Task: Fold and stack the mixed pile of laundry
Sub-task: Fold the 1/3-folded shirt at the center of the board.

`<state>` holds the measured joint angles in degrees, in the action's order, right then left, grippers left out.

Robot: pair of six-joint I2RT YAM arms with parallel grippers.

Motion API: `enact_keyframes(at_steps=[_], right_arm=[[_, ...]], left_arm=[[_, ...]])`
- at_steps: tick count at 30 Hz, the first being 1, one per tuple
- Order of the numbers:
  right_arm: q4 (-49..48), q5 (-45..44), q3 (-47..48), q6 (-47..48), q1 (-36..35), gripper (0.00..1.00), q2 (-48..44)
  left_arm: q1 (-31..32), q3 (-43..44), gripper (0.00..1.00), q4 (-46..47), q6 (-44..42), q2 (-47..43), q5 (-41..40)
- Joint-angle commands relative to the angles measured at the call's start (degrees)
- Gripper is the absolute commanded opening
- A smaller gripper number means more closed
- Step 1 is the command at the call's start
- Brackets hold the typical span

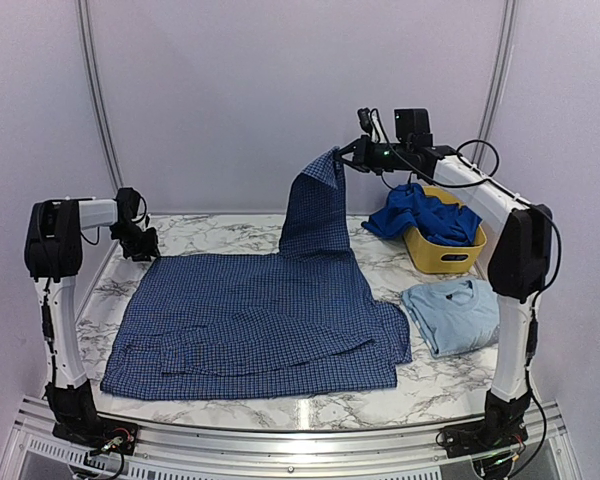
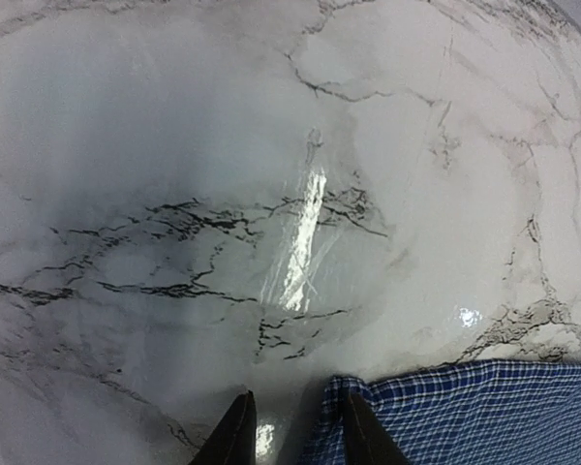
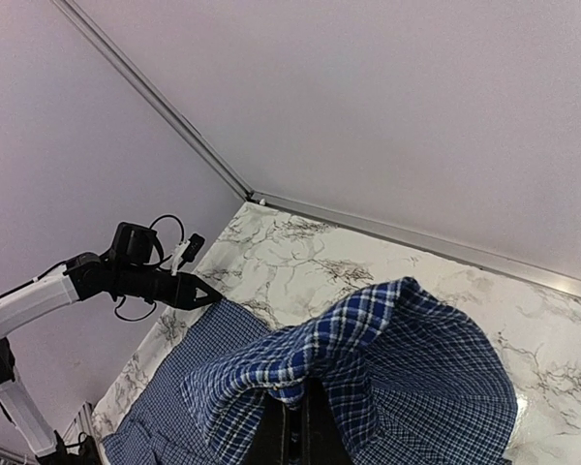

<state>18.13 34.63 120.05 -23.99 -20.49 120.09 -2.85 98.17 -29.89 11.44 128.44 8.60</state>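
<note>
**Holding the checked shirt up by one corner, other claw empty**

Running this remotely, so three cams are all I've got. My right claw is up high and pinched fully shut on a fold of the shirt. The cloth hangs from it like a tent down to the marble table. The rest lies spread flat below it, out toward the left claw.

From overhead that pinch is small but visible. The right wrist cam shows it properly: checked fabric bunched right over the closed fingers.

Less clear on the left. Overhead just shows the claw sitting low at the shirt's far corner, and I can't tell its gap from there. Its wrist cam sorts that out. The two fingers stand partly apart with bare marble between them. The shirt's corner lies right at one of them, and nothing is gripped.

Only the overhead cam catches the rest. Below and slightly right of the right claw is the yellow basket, with the royal-blue piece heaped in it and spilling over the rim. Further down toward that arm's base, the sky-blue T-shirt lies folded flat, just beside the checked shirt's edge.
</note>
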Motion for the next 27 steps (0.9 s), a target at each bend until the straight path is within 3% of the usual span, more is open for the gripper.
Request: enact_keyframes(at_steps=[1, 7, 9, 12, 13, 21, 27], right_arm=[[1.00, 0.39, 2.45, -0.06, -0.90, 0.00, 0.40], [1.96, 0.22, 3.82, -0.60, -1.30, 0.00, -0.20], [2.52, 0.04, 3.82, -0.62, -1.31, 0.00, -0.74], [3.59, -0.58, 3.08, -0.30, -1.35, 0.00, -2.39], [3.66, -0.76, 2.23, -0.39, -1.43, 0.00, -3.13], [3.82, -0.36, -8.44, -0.04, -2.77, 0.00, -11.30], [4.12, 0.16, -21.57, -1.42, -4.92, 0.00, -19.71]], left_arm=[[0.65, 0.10, 0.34, -1.12, -0.29, 2.31, 1.34], [1.24, 2.59, 0.31, -1.73, -1.43, 4.86, 2.48], [1.64, 3.90, 0.24, -2.88, -2.10, 5.47, 3.30], [1.63, 3.71, 0.03, -3.34, -2.39, 3.87, 4.66], [1.65, 3.37, 0.00, -3.38, -2.39, 2.77, 4.71], [1.62, 0.88, 0.00, -2.95, -2.59, -6.61, 3.46], [2.18, -8.68, 0.00, 0.16, -4.03, -14.87, 3.06]])
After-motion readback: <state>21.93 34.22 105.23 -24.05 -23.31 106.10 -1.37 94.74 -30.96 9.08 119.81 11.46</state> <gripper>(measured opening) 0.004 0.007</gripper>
